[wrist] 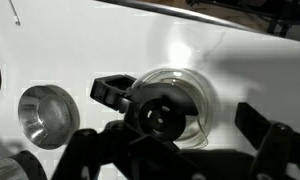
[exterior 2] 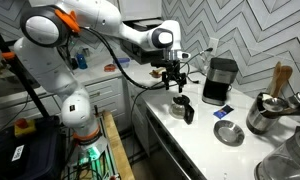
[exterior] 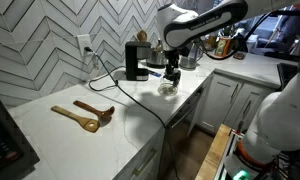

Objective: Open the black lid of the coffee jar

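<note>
Coffee jar (wrist: 188,88) beside round metal cup (wrist: 42,112), coffee machine (exterior 2: 220,80) near

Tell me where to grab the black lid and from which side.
Take the black lid by its round rim, coming straight down from above: the jar stands upright, lid facing up, and the open gripper hangs right over it.
</note>
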Tool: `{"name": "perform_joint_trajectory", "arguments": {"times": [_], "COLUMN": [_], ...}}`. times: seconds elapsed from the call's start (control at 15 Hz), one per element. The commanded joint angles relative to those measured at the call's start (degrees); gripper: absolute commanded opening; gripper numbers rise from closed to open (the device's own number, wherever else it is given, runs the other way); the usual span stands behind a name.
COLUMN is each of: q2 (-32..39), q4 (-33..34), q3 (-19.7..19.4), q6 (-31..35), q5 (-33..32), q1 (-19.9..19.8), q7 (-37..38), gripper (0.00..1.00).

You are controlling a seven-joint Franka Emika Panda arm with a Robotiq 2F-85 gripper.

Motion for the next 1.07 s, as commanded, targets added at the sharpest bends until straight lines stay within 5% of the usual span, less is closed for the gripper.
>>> {"name": "perform_joint_trajectory", "arguments": {"times": [0.0,1.0], "q2": [0.7,5.6], "q4": [0.5,0.9], "q3": [0.3,1.3], "q6": [-0.6,5.6], "q5": [-1.4,-12.1], "q1": [-0.2,-0.4], "q7": [1.9,16.9], "gripper": [1.0,1.0]}}
